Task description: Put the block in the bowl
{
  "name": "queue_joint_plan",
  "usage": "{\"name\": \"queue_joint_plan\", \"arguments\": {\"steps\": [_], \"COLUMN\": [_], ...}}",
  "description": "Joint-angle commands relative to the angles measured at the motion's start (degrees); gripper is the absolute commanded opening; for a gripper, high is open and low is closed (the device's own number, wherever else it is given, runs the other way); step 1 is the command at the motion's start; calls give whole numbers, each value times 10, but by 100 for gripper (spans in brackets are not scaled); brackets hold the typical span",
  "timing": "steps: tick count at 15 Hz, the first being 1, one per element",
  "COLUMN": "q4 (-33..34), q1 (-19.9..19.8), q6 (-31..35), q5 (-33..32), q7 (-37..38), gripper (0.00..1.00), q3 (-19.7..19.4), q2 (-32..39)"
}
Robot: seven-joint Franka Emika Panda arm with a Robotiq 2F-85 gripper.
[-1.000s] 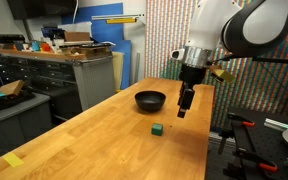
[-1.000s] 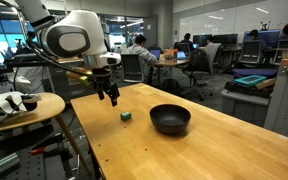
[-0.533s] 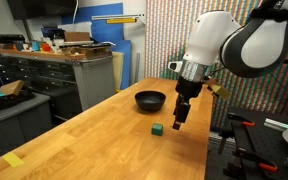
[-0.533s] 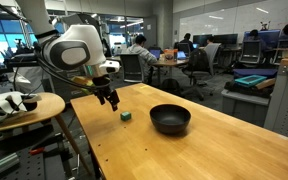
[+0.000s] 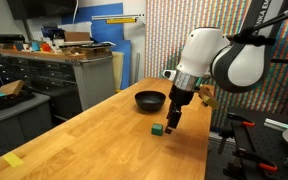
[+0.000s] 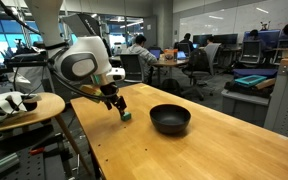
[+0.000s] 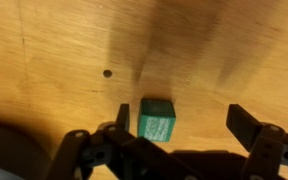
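The small green block (image 5: 158,129) sits on the wooden table, also seen in an exterior view (image 6: 127,116). The black bowl (image 5: 150,100) stands further back on the table; it also shows in an exterior view (image 6: 170,119). My gripper (image 5: 171,122) hangs just above and beside the block, fingers pointing down. In the wrist view the gripper (image 7: 182,122) is open, with the block (image 7: 156,120) between the fingers, close to the left finger. The bowl is at the lower left of the wrist view.
The wooden table (image 5: 94,140) has its edge near the block (image 6: 94,130). A round side table with a white object (image 6: 14,103) stands beside it. Cabinets and bins (image 5: 44,70) stand behind.
The arm has lowered and moved toward the block; the gripper now hangs just above and beside it, still open. Block and bowl have not moved.
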Motion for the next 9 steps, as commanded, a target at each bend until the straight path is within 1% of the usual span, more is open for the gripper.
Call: {"name": "queue_joint_plan", "arguments": {"steps": [1,3,5,6,9], "q4": [45,67,89,98,113], "q1": [8,9,2,-5,-12], "q6": [20,20,15,4,-7], "q5": [-23,-25,-24,-22,-23], "q7": [13,14,17,20,21], "gripper": [100,100,100,83,58], "q3": [-27,-35,-34,-28,-23], "q2": [51,72,90,95,106]}}
